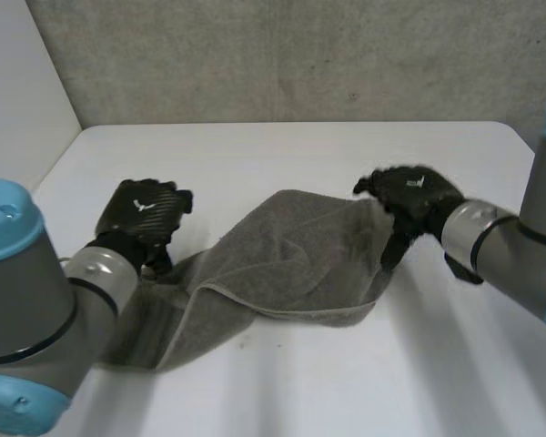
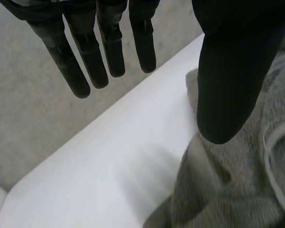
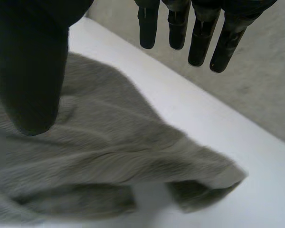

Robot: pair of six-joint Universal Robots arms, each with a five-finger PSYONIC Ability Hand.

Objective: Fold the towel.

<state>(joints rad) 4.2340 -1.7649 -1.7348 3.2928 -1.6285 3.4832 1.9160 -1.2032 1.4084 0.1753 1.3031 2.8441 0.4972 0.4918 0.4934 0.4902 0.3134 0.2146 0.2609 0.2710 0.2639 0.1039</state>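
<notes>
On the white table (image 1: 282, 382), in the head view, a crumpled grey terry-cloth towel (image 1: 282, 255) lies near the middle, stretched crosswise between the two arms. One end is bunched and trails toward the left arm, and a hemmed edge runs along the near side. The black left hand (image 1: 144, 217) sits at the towel's left end, over the bunched cloth. The black right hand (image 1: 409, 196) is at the towel's far right corner, its thumb pointing down just beside the cloth's edge. A rough grey concrete wall (image 1: 300, 55) stands behind the table.

In the left wrist view, the left hand (image 2: 228, 85) is released. Its fingers (image 2: 85, 61) are straight and held well apart from the thumb, gripping no cloth. The towel (image 2: 237, 190) lies rumpled under the thumb, with its pale hem curving beside it. Bare table (image 2: 109, 161) lies under the fingers.

In the right wrist view, the right hand (image 3: 31, 71) is also released. Its fingers (image 3: 199, 42) are straight, and the thumb stands well apart from them. The towel (image 3: 109, 156) lies under the thumb and palm in soft ridged folds. It narrows to a blunt corner that rests on the table (image 3: 237, 142).
</notes>
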